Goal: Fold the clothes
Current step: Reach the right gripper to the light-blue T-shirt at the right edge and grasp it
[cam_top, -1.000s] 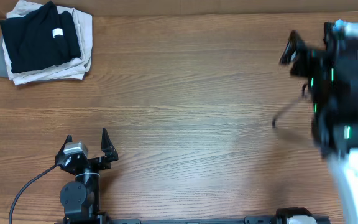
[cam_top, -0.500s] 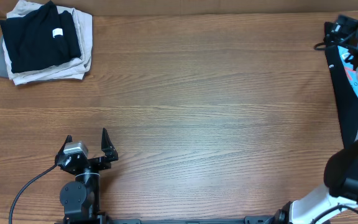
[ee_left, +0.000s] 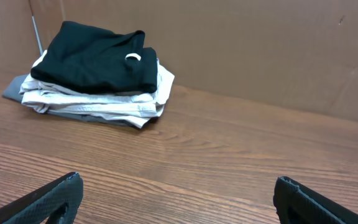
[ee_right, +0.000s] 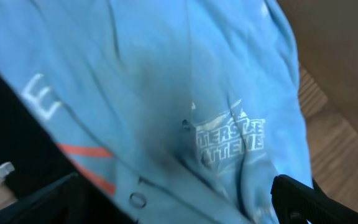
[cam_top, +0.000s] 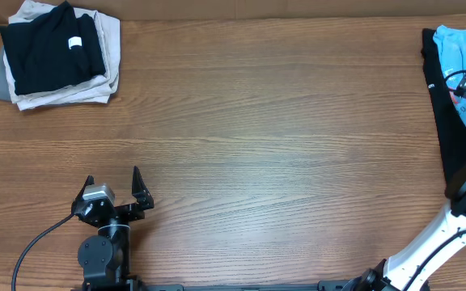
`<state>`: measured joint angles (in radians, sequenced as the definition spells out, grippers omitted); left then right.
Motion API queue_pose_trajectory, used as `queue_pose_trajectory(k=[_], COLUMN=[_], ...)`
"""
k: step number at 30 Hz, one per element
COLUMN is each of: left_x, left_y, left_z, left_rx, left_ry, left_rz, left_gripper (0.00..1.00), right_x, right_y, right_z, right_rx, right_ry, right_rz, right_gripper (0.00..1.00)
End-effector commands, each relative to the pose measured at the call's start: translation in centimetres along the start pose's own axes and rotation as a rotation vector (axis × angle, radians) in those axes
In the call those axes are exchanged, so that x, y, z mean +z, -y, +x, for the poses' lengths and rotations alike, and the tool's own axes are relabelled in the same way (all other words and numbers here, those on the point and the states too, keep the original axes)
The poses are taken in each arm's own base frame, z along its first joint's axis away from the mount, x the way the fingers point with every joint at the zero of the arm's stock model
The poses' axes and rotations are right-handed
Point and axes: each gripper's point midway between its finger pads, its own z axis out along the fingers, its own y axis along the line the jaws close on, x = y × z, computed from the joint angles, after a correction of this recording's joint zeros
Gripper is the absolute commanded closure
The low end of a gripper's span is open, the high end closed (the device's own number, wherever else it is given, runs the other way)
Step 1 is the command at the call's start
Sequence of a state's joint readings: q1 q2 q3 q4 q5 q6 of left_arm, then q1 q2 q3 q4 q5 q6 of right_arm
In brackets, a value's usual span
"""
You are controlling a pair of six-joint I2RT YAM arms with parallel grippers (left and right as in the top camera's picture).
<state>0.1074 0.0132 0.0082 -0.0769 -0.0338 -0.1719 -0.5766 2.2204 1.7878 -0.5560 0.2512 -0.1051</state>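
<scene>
We have not begun folding: the T-shirt (ee_right: 166, 93) lies crumpled at the table's (cam_top: 257, 121) far right under our right gripper (ee_right: 173, 202), jaws spread and empty, the left gripper (cam_top: 112, 179) likewise open, well apart.

The black two-finger left gripper (cam_top: 112, 179) sat drawn back, jaws wide apart, while the black right gripper (ee_right: 174, 198), reached far out, gaped equally.
</scene>
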Motion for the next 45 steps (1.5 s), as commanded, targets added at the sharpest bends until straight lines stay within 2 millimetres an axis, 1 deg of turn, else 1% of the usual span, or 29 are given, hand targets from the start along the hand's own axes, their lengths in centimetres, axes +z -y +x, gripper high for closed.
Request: queue_pose_trajectory(k=[1, 4, 6, 9, 12, 14, 17, 18, 19, 21, 23, 24, 25, 26, 28, 29, 31, 32, 35, 38, 42, 43, 45], left_x=[0.0, 0.0, 0.0, 0.0, 0.0, 0.0, 0.0, 0.0, 0.0, 0.0, 0.0, 0.0, 0.0, 0.0, 0.0, 0.0, 0.0, 0.0, 0.0, 0.0, 0.0, 0.0, 0.0], left_y=[0.0, 0.0, 0.0, 0.0, 0.0, 0.0, 0.0, 0.0, 0.0, 0.0, 0.0, 0.0, 0.0, 0.0, 0.0, 0.0, 0.0, 0.0, 0.0, 0.0, 0.0, 0.0, 0.0], left_z=[-0.1, -0.1, -0.1, -0.1, -0.1, -0.1, -0.1, -0.1, -0.1, -0.1, -0.1, -0.1, -0.1, -0.1, -0.1, -0.1, -0.1, -0.1, -0.1, -0.1, -0.1, -0.1, -0.1], left_rx=[0.025, 0.025, 0.025, 0.025, 0.025, 0.025, 0.025, 0.025, 0.025, 0.025, 0.025, 0.025, 0.025, 0.025, 0.025, 0.025, 0.025, 0.025, 0.025, 0.025, 0.025, 0.025, 0.025], left_ry=[0.008, 0.008, 0.008, 0.008, 0.008, 0.008, 0.008, 0.008, 0.008, 0.008, 0.008, 0.008, 0.008, 0.008, 0.008, 0.008, 0.008, 0.008, 0.008, 0.008, 0.008, 0.008, 0.008], left_rz=[0.001, 0.001, 0.001, 0.001, 0.001, 0.001, 0.001, 0.001, 0.001, 0.001, 0.001, 0.001, 0.001, 0.001, 0.001, 0.001, 0.001, 0.001, 0.001, 0.001, 0.001, 0.001, 0.001], left_gripper=[0.0, 0.0, 0.0, 0.0, 0.0, 0.0, 0.0, 0.0, 0.0, 0.0, 0.0, 0.0, 0.0, 0.0, 0.0, 0.0, 0.0, 0.0, 0.0, 0.0, 0.0, 0.0, 0.0], right_x=[1.0, 2.0, 2.9, 4.0, 4.4, 4.3, 4.1, 4.0, 4.0, 4.0, 4.0, 4.1, 4.1, 4.0, 3.9, 3.8, 3.4, 3.1, 1.9, -0.4, -5.0, -6.3, -9.5], right_y=[0.4, -0.1, -0.6, -0.6, -0.5, -1.3, -2.0, -2.1, -2.2, -2.2, -2.1, -2.0, -2.0, -2.0, -1.9, -1.9, -1.7, -1.7, -1.3, -0.7, -0.3, -0.5, -1.4], right_z=[-0.7, -0.1, 0.6, 1.7, 2.0, 1.8, 1.8, 1.8, 1.8, 1.8, 1.8, 1.8, 1.7, 1.6, 1.3, 1.1, 0.6, 0.3, -0.8, -2.7, -5.8, -6.6, -8.3], right_rx=[-0.005, 0.007, 0.019, 0.031, 0.036, 0.042, 0.043, 0.044, 0.049, 0.052, 0.058, 0.073, 0.085, 0.103, 0.132, 0.147, 0.166, 0.175, 0.205, 0.231, 0.231, 0.23, 0.221], right_ry=[0.025, 0.017, 0.0, -0.026, -0.032, -0.024, -0.022, -0.022, -0.023, -0.023, -0.024, -0.026, -0.027, -0.027, -0.025, -0.025, -0.026, -0.028, -0.034, -0.018, 0.043, 0.062, 0.115], right_rz=[-0.018, -0.103, -0.172, -0.19, -0.195, -0.259, -0.3, -0.311, -0.313, -0.312, -0.307, -0.301, -0.3, -0.301, -0.3, -0.299, -0.299, -0.299, -0.299, -0.3, -0.343, -0.372, -0.463], right_gripper=[0.0, 0.0, 0.01, 0.04, 0.08, 0.19, 0.26, 0.31, 0.36, 0.43, 0.52, 0.55, 0.59, 0.65, 0.82, 0.89, 0.95, 0.96, 0.96, 0.96, 0.96, 0.96, 0.96])
